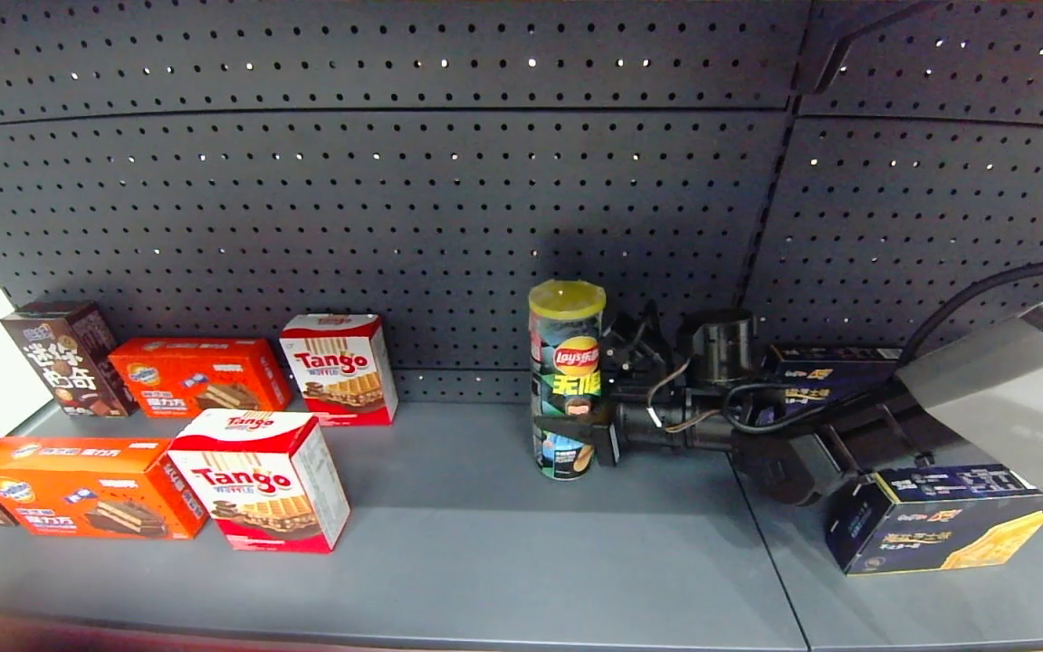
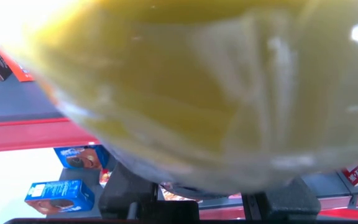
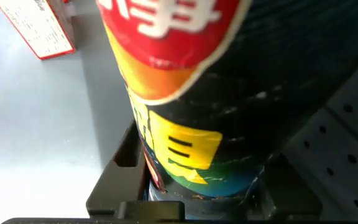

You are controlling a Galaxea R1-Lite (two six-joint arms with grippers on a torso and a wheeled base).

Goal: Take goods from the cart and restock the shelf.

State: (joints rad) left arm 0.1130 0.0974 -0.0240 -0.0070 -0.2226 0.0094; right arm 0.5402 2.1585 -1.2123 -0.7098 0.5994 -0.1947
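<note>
The right gripper (image 1: 589, 403) is closed on the chips can (image 1: 567, 362), one finger on its front side and one behind it, low on the body. The can stands upright on the grey shelf (image 1: 485, 543), close before the perforated back wall (image 1: 395, 226), with its yellow lid up.

Right of the can, behind the arm, a dark blue box (image 1: 834, 367) lies at the wall. A second dark blue box with a yellow picture (image 1: 938, 516) stands more to the front.

Well apart to the left of the can stand two red-white wafer boxes (image 1: 340, 367) (image 1: 263, 480), then two orange boxes (image 1: 200, 376) (image 1: 87, 484) and two brown boxes (image 1: 69, 358).

At the left gripper (image 2: 197, 202), a blurred yellow packet (image 2: 197, 93) is very near the camera. I cannot tell if the gripper holds it.
</note>
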